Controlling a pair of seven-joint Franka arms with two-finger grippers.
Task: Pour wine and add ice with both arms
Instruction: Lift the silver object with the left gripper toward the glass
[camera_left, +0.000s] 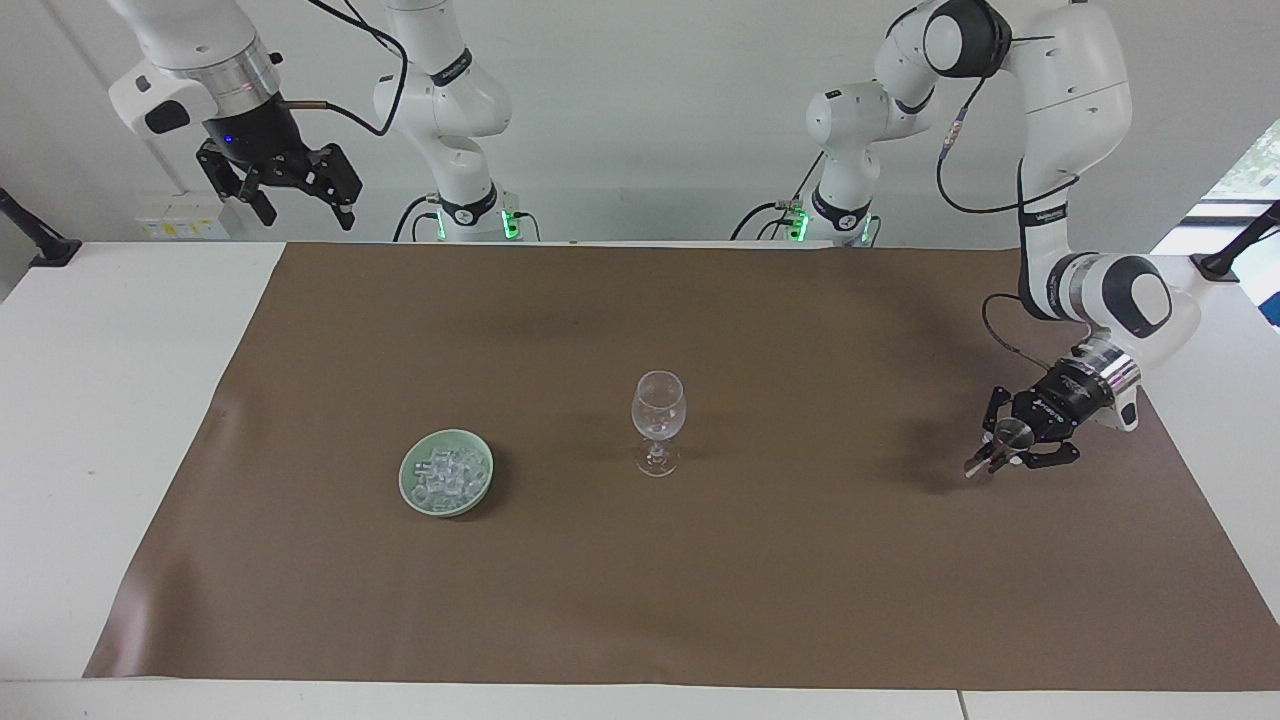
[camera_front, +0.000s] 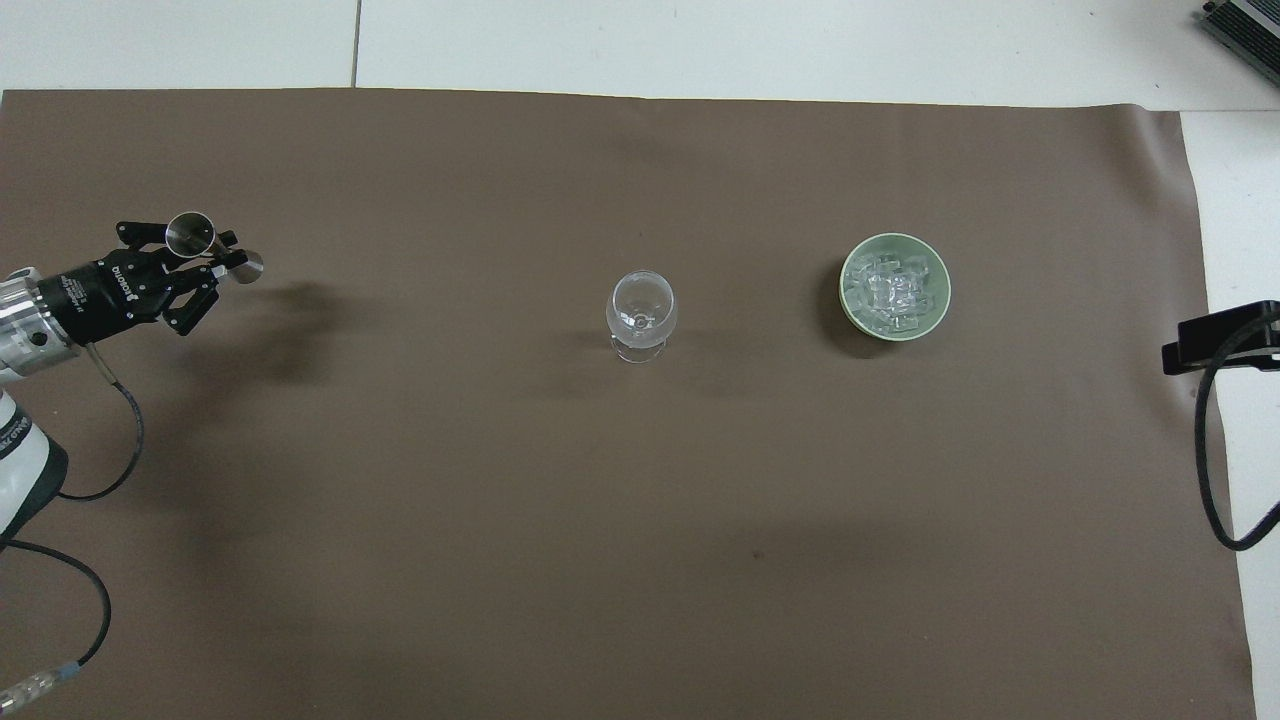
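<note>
1. Over the brown mat (camera_left: 700, 580) at our left arm's end of the tabletop (camera_left: 120, 400), our left fingers (camera_left: 990, 460) are clenched on a small metal jigger (camera_front: 205, 250), held clear of the mat.
2. Our right fingers (camera_left: 300, 205) hang released, high over the tabletop's edge, waiting.
3. Well apart from both, the empty wine glass (camera_left: 658, 420) stands mid-mat.
4. Beside it, toward our right arm's end, the ice (camera_left: 447, 478) lies heaped in a green bowl (camera_left: 412, 470).
</note>
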